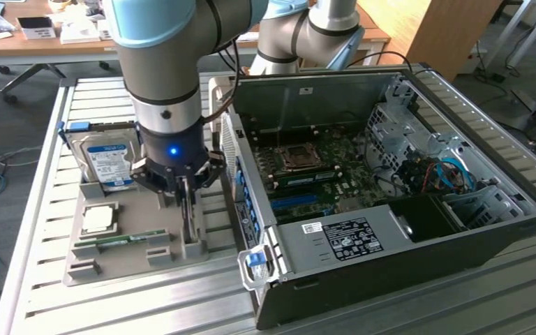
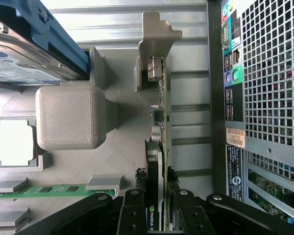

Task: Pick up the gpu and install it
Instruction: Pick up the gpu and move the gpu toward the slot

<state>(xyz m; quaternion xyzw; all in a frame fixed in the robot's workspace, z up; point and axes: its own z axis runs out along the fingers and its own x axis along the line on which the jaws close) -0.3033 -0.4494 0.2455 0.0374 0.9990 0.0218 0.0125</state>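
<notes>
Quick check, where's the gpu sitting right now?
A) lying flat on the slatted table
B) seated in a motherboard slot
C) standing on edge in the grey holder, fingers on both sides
C: the gpu stands on edge in the grey holder outside the computer case, with the fingers closed against both its faces.

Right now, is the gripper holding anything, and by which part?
The gripper pinches the gpu, upright in its holder, by both faces at its upper edge, away from the bracket.
</notes>
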